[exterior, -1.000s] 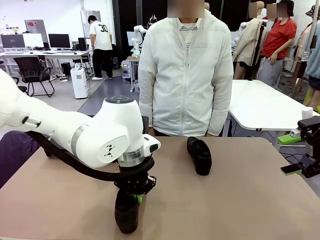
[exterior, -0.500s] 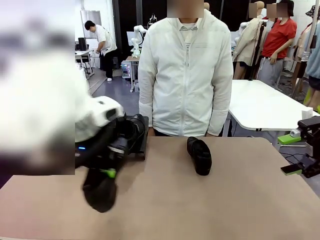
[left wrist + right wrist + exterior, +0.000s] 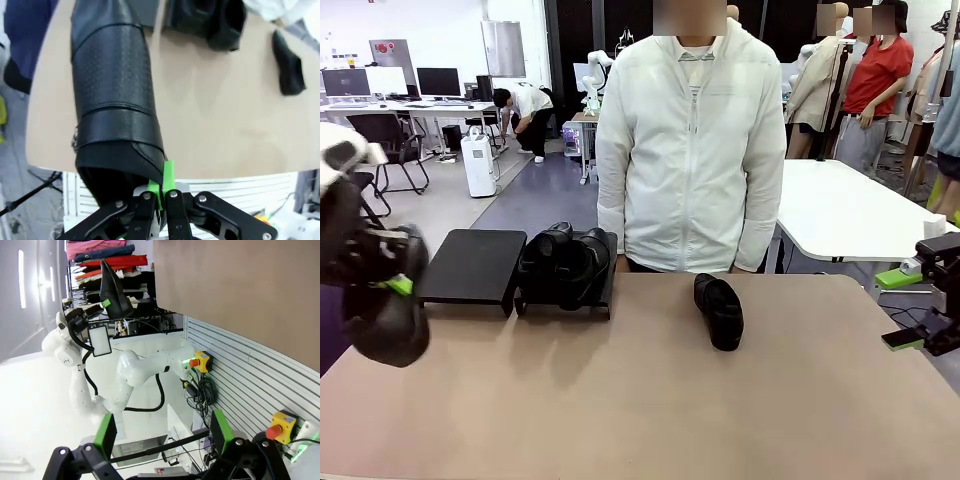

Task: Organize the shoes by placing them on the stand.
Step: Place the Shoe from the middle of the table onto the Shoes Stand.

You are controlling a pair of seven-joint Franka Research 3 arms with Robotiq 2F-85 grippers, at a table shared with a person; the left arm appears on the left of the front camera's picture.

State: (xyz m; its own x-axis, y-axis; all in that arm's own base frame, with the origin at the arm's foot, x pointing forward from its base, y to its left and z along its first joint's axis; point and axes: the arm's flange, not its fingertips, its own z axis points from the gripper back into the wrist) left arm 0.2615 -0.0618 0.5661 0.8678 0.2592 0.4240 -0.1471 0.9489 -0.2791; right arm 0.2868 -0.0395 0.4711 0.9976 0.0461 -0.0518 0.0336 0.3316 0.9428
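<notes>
My left gripper (image 3: pixel 392 288) hangs at the table's far left, shut on the heel rim of a black loafer (image 3: pixel 385 322) that it holds above the table. In the left wrist view that shoe (image 3: pixel 114 95) points away from the closed fingers (image 3: pixel 168 176). Two low black stands sit at the back left: the left stand (image 3: pixel 475 264) has a bare top, the right stand (image 3: pixel 605 290) carries two shoes (image 3: pixel 560 262). Another loafer (image 3: pixel 720 310) lies on the table in front of the person. My right gripper (image 3: pixel 902 308) waits open off the table's right edge, nothing between its pads (image 3: pixel 105 432).
A person in a white jacket (image 3: pixel 690 150) stands at the far side, hands down. The brown table (image 3: pixel 650 400) is bare in front and right of the lone shoe. A white table (image 3: pixel 850 215) stands behind at the right.
My left arm has swung from the table's front middle to the far left, carrying the loafer off the table with it and uncovering the two stands. The right gripper has not moved.
</notes>
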